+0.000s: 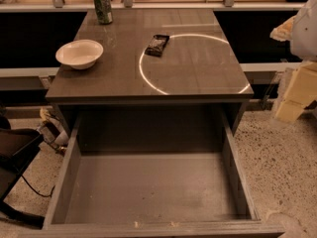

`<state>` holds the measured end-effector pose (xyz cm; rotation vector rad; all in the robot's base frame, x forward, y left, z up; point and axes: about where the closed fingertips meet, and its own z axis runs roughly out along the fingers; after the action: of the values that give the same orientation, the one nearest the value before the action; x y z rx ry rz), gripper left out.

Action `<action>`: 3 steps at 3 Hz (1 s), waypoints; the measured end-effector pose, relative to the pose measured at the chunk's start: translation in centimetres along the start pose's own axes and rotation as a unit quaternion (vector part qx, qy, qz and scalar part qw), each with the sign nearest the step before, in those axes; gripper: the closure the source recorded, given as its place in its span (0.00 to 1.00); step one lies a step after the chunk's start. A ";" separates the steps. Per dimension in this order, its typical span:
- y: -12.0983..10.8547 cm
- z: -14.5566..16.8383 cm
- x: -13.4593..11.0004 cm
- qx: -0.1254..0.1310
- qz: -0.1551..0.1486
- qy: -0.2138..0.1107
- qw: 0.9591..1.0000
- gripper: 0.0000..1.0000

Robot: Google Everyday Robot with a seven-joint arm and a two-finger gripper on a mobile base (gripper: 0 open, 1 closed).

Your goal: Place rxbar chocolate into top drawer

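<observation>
Well, gripper [293, 95]: I see it at the right side of the view, beyond the tabletop's right edge and clear of it. It shows as a pale yellow blocky part under a white arm piece. Whether it is spread or pressed together I cannot tell.
Bar [157, 44]: it lies flat on the tabletop, outside the drawer, closer to the far edge than the near one and about midway between the left and right edges. Its dark glossy wrapper sits slightly askew, the far end turned a little to the right. It is well apart from the gripper.
Drawer [148, 192]: it is pulled out toward me under the near edge and is about as wide as the cabinet. It has a flat grey bottom and low side walls, with pale scuffs toward the front right.
Tabletop [198, 68]: a grey-brown, glossy surface.
Bowl [79, 53]: white and upright, near the left edge, to the left of the bar and apart from it.
Can [103, 6]: green and upright, by the far left corner, beyond the bowl.
Ring [140, 66]: a thin bright circle of light on the right half of the tabletop. Its upper left arc passes under the bar, and the near right corner cuts it off.
Floor [282, 167]: pale and speckled, on both sides of the drawer.
</observation>
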<state>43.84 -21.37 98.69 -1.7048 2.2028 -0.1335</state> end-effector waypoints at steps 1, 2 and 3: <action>-0.1 0.0 -0.1 0.003 0.002 -0.001 1.000 0.00; -2.0 0.5 -1.0 0.044 0.035 -0.017 0.998 0.00; -6.6 1.4 -2.8 0.099 0.085 -0.041 0.991 0.00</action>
<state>51.00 -20.32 99.85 -1.3877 2.1821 -0.2261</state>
